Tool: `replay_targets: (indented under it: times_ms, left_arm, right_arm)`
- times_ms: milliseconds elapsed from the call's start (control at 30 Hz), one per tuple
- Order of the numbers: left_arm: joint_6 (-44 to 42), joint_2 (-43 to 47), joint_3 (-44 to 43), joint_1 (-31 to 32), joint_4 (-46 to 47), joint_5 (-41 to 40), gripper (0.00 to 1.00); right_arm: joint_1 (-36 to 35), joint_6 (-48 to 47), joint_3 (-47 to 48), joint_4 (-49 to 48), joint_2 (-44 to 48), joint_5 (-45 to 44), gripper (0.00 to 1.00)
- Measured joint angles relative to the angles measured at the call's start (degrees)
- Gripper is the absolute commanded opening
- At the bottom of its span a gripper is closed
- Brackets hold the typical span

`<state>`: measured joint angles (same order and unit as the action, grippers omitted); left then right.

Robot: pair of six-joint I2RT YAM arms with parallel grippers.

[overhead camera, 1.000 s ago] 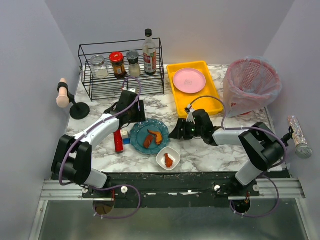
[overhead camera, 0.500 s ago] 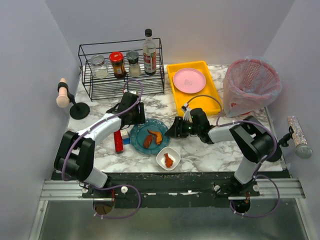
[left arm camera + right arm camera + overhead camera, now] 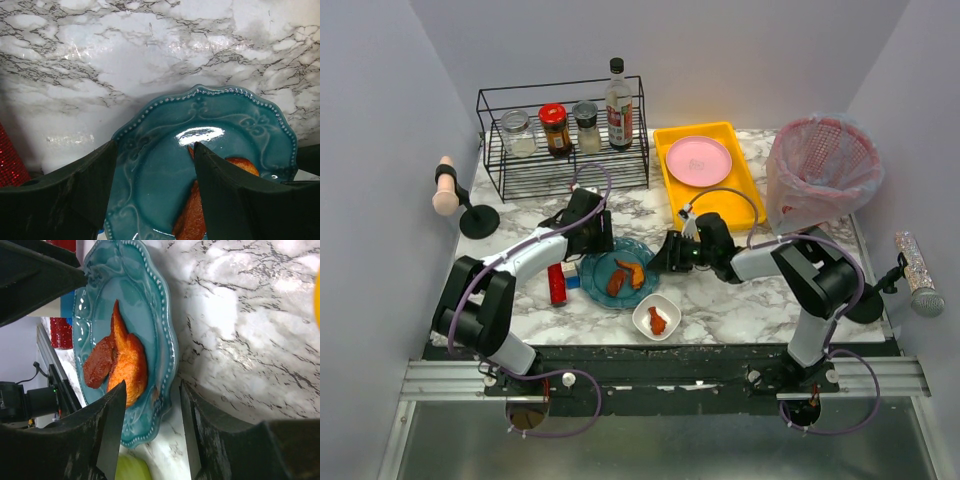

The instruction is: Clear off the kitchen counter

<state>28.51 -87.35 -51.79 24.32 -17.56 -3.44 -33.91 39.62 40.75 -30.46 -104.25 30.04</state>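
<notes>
Two closing in: left gripper (image 3: 150, 192), right gripper (image 3: 150, 437) nearer teal plate (image 3: 598, 275).
Jaws: both apart.
Kitchen counter (image 3: 745, 300): plate lift by back-left and right edges looms.

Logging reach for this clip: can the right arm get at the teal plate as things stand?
Probably yes: the right gripper is open at the rim of the teal plate, with nothing in between.

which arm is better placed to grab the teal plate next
Probably left: the left gripper, open, straddles the teal plate, rim well past its fingertips. The right gripper, also open, barely reaches the rim.
</notes>
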Motion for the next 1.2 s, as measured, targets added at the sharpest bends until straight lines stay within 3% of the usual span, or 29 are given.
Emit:
replay_targets:
  times_ms: [700,800,1200]
  left_arm:
    - [0.31,-2.45,0.22,0.96,3.28,0.11,0.73]
    - [0.35,-3.02,0.22,1.07,3.48,0.55,0.73]
    - [0.55,-4.24,0.28,1.49,3.28,1.29,0.73]
  right_arm:
    - [-0.96,1.18,3.13,-1.68,-4.07,1.16,0.49]
    - [-1.14,1.38,3.80,-2.21,-4.87,1.36,0.43]
    - [-1.46,3.63,3.87,-2.84,-6.03,-0.09,0.01]
